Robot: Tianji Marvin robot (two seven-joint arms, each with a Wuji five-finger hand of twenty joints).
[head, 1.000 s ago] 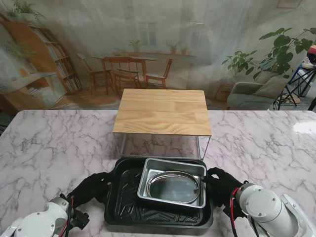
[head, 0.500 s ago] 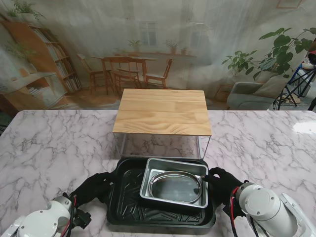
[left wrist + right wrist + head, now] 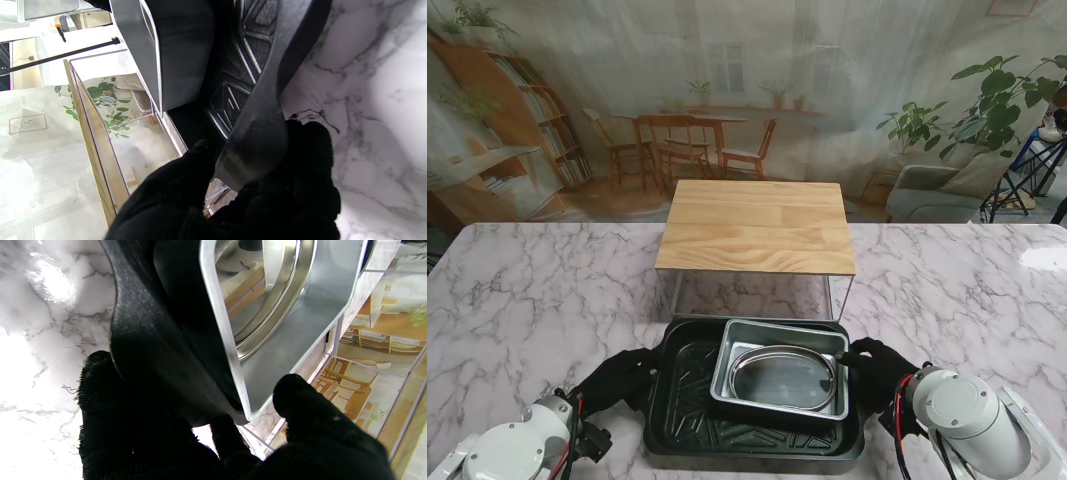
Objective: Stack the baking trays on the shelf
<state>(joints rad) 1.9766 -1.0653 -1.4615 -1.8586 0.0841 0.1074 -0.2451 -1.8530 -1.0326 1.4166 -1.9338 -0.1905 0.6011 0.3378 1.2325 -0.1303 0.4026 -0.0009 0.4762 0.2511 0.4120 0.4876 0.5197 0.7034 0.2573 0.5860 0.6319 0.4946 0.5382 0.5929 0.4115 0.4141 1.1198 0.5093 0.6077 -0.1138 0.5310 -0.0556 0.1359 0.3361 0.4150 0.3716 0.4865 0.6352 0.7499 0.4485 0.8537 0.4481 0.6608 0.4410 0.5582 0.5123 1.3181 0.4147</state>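
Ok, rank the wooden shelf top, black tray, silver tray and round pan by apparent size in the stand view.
1. Black tray.
2. Shelf top.
3. Silver tray.
4. Round pan, inside it.

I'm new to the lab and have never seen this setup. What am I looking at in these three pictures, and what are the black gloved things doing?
They are a two-armed robot's hands. The wide picture looks down from its stand; the close-ups come from wrist cameras. On the marble table stands a wooden-topped shelf. Nearer to me, the left hand and right hand each grip a side of a black baking tray, with a silver tray and a round pan nested inside.
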